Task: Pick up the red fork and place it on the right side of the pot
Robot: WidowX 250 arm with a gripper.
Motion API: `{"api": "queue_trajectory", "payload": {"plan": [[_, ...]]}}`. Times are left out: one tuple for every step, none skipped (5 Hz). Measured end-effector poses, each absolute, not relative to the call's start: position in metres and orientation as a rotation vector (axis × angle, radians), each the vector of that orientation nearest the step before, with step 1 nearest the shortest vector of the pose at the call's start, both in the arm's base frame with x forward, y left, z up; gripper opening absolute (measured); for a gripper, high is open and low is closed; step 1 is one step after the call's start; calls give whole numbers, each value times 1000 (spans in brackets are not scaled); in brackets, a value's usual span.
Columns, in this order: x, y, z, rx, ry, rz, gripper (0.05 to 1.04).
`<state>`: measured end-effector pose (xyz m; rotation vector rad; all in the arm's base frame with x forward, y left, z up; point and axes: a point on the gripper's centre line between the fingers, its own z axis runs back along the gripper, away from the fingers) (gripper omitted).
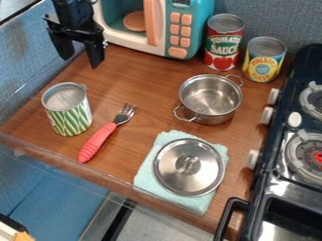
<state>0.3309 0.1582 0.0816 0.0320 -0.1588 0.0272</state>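
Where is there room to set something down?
The wood between microwave, pot, fork and green can; also a strip between fork and cloth. Crowded around red can, yellow can and stove.

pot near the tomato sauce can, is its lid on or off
Off: the pot is uncovered, its bare metal inside showing, and the lid lies on the light teal cloth.

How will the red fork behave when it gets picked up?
The red fork will likely stay stiff, with its metal tines and solid-looking handle. The thick handle probably makes it heavier at that end, so a hold near the tines could let it tilt. The handle's ridges should help against slipping.
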Motion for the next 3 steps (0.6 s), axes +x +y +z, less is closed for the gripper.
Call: {"api": "queue_trajectory", "payload": {"plan": [[327,155,68,8,-123,26,1001],[321,132,61,-32,-96,-24,1001],[313,102,84,-50,-130,-98,1001]]}}
